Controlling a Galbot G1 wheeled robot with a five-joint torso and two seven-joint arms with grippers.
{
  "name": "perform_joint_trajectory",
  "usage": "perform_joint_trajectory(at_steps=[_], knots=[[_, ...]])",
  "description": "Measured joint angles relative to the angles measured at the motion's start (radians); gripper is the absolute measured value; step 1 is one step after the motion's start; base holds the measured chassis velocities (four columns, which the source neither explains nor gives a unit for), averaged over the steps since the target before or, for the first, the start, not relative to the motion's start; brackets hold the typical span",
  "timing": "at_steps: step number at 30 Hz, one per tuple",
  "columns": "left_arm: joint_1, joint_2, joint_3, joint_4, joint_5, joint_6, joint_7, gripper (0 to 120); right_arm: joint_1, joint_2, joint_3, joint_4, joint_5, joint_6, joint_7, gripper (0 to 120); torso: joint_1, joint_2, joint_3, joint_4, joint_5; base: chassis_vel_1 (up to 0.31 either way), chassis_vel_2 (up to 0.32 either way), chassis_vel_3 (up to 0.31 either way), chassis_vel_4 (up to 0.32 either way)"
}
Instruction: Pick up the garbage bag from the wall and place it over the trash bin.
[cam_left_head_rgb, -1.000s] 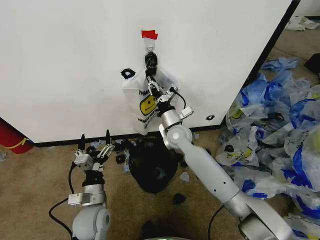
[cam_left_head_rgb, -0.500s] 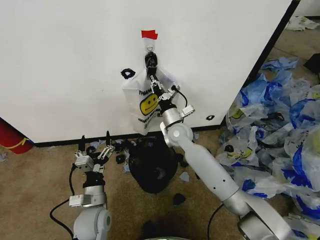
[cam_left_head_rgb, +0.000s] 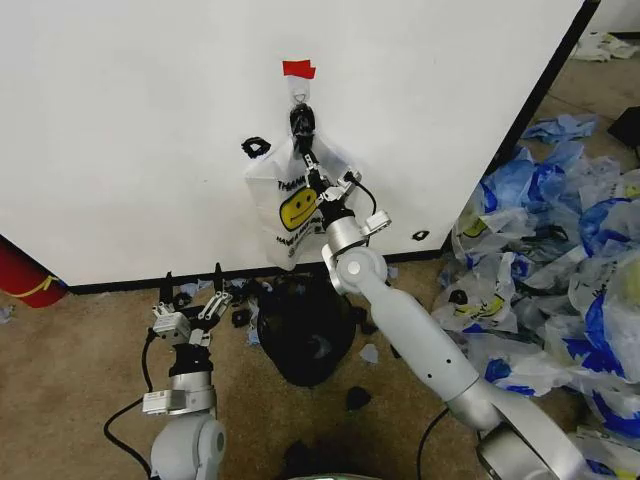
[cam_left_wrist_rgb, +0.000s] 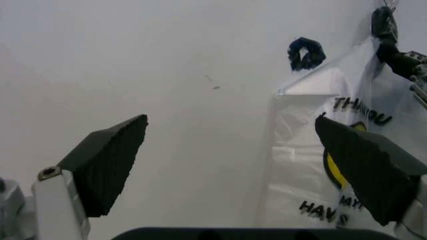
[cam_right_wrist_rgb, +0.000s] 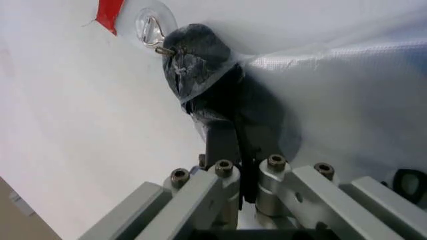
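Beneath the wall (cam_left_head_rgb: 130, 130) hook (cam_right_wrist_rgb: 155, 31), right gripper (cam_left_head_rgb: 305, 152) fingers (cam_right_wrist_rgb: 223, 142) seemingly clamped on garbage bag (cam_left_head_rgb: 275, 210) handle.

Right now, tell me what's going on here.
The right gripper is up at the wall, shut on the bunched handles of the garbage bag, just below the hook. The bag hangs on the hook, flat against the wall. The left gripper waits raised well above the floor, open, beside the trash bin, which stands on the carpet under the bag. A heap of other bags lies off to the right.
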Motion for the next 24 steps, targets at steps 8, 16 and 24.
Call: perform_joint_trajectory(at_steps=[8,16,24], knots=[[-0.006,-0.001,0.003,0.006,0.001,0.000,0.000,99,-0.032,-0.044,-0.013,0.054,-0.002,0.002,-0.002,0,0.000,0.000,0.000,0.0000,0.0001,0.000,0.000,0.000,0.000],[-0.011,-0.002,0.005,0.016,0.003,-0.003,0.000,99,-0.070,-0.102,-0.025,0.102,-0.026,0.007,-0.004,0,0.000,0.000,0.000,0.0000,0.0000,0.000,0.000,0.000,0.000],[-0.020,0.001,0.008,0.023,0.002,-0.004,0.000,99,-0.112,-0.151,-0.047,0.166,-0.063,0.012,-0.005,0,0.000,0.000,0.000,-0.0001,0.0000,0.000,0.000,0.000,0.000]])
